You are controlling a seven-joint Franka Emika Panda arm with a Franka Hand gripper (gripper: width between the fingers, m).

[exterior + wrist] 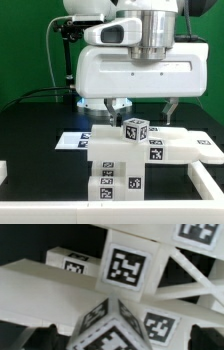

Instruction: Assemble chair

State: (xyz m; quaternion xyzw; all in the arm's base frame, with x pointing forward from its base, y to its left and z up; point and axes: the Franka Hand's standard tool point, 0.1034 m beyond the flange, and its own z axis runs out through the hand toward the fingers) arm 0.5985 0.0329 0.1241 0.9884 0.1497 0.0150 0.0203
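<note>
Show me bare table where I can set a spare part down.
Free: black tabletop on the exterior view's left, bordered by the flat white marker board and green wall; also left of the white tagged plastic chair parts. Crowded: centre, under the open gripper.

Counted: one chair (125,162), joined parts not separable by eye; one marker board (68,142) behind chair; one arm (140,62) above chair.

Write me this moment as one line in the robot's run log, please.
task: assemble chair | gripper: open, empty, above chair parts | tagged block: sits atop the parts | state: chair unfinished
</note>
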